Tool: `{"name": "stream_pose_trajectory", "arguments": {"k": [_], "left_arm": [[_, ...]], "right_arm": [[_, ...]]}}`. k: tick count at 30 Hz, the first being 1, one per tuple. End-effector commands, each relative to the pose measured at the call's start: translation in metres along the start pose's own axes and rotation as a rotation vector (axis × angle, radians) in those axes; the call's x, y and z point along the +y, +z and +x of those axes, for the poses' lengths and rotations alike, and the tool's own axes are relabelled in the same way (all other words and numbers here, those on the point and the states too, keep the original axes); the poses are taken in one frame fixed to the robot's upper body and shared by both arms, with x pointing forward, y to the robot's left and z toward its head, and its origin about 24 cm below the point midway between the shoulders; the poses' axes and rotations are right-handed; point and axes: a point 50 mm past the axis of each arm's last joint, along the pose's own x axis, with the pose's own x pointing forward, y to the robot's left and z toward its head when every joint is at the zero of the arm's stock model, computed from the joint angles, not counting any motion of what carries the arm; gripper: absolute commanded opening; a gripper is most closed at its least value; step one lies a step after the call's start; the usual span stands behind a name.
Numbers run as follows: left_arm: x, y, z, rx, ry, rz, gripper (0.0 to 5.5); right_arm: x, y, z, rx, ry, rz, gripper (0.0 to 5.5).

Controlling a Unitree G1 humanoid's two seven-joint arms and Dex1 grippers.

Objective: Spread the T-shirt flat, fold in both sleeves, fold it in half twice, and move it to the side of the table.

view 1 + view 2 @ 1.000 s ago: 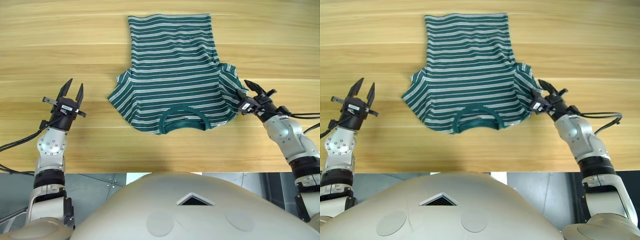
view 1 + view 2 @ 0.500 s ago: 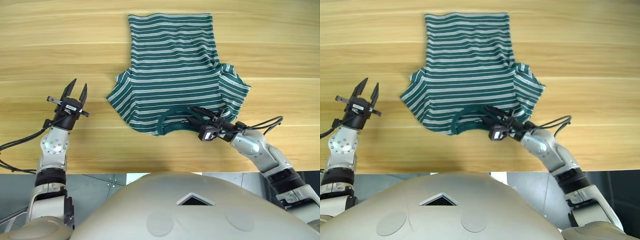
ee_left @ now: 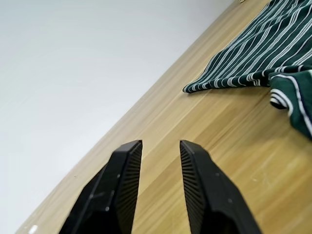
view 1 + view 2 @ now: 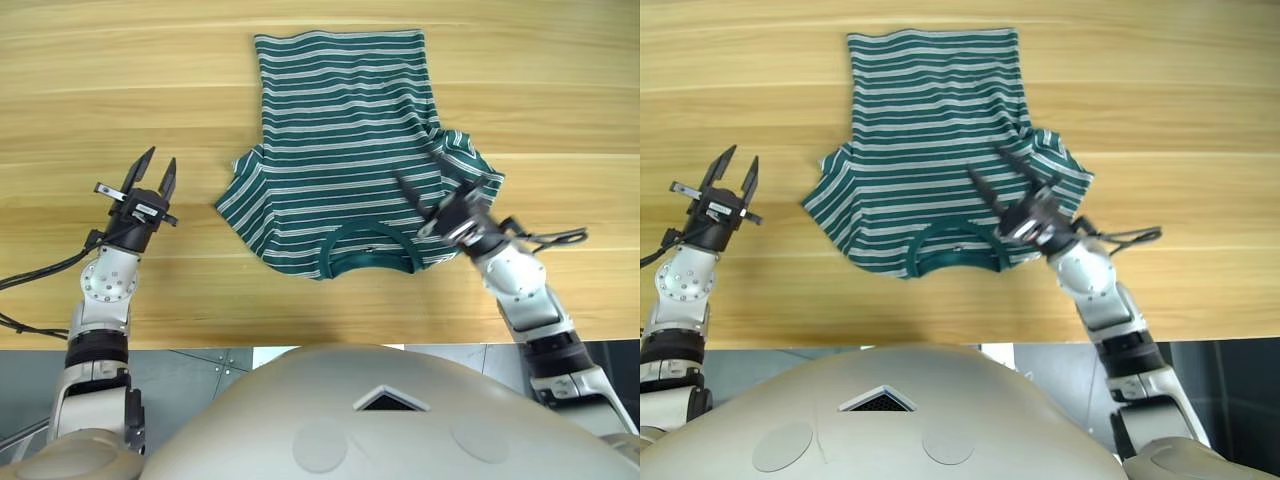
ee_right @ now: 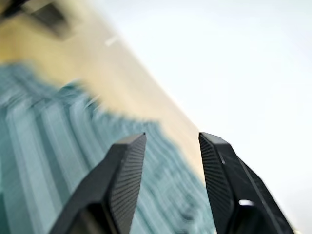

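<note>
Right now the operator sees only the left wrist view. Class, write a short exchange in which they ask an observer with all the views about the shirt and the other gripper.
Operator: Where is the right gripper?
Observer: The right gripper hangs open over the shirt, near its right sleeve.
Operator: Which way does the collar point?
Observer: The collar lies at the shirt's near end, toward the robot.
</note>
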Motion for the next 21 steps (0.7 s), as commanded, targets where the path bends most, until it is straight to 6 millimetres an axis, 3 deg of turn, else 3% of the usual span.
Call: {"name": "stream_pose_trajectory", "arguments": {"k": [1,4,7,10,16,21], "left_arm": [[0.003,0.019,-0.015,-0.004,-0.087,0.191,1.42],[-0.011,0.038,-0.020,-0.016,-0.304,0.377,1.42],[-0.028,0.051,-0.023,-0.054,-0.512,0.477,1.42],[-0.032,0.046,-0.021,-0.022,-0.641,0.572,1.42],[-0.037,0.031,-0.011,0.039,-0.659,0.635,1.42],[-0.036,0.040,-0.019,0.044,-0.538,0.546,2.12]], "right_arm": [[-0.036,0.010,0.020,-0.104,-0.220,0.176,1.98],[-0.058,0.002,0.030,-0.112,-0.308,0.299,1.98],[-0.074,-0.011,0.037,-0.065,-0.351,0.254,1.98],[-0.077,-0.016,0.039,-0.045,-0.330,0.189,1.98],[-0.075,-0.021,0.033,-0.028,-0.296,0.139,1.98],[-0.079,-0.026,0.028,-0.004,-0.296,0.134,1.98]]}}
